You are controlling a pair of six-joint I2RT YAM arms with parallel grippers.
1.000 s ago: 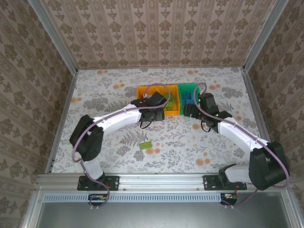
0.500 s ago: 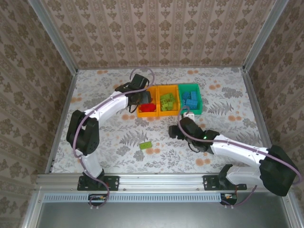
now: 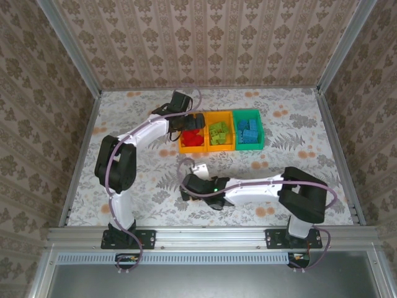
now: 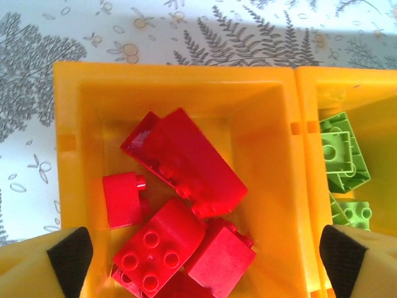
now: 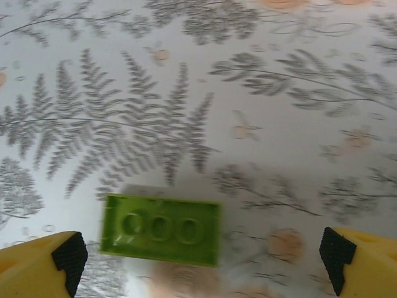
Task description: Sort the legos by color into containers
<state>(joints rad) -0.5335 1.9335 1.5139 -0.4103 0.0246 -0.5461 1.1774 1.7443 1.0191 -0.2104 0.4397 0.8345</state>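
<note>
Three containers stand in a row at the back: an orange bin [image 3: 192, 149] with red legos [image 3: 193, 138], an orange bin [image 3: 220, 148] with lime legos [image 3: 218, 132], and a green bin [image 3: 248, 112] with blue legos [image 3: 249, 130]. My left gripper [image 3: 186, 123] hangs open over the red bin [image 4: 260, 124], above several loose red legos [image 4: 186, 161], gripping none of them [image 4: 205, 261]. My right gripper [image 3: 185, 189] is low over the table's front left, open [image 5: 203, 261]. A lime brick [image 5: 161, 230] lies hollow side up just left of centre between its fingers.
Lime bricks [image 4: 341, 158] in the neighbouring orange bin [image 4: 372, 99] sit to the right of the left gripper. The flowered tablecloth [image 3: 279, 167] is bare around the right arm except for the lime brick. Metal frame rails [image 3: 80, 155] and papered walls close in the table.
My left gripper moved from the bins' front to the red bin's left end and opened wide. My right arm swung from the green bin down and left over the lime brick.
</note>
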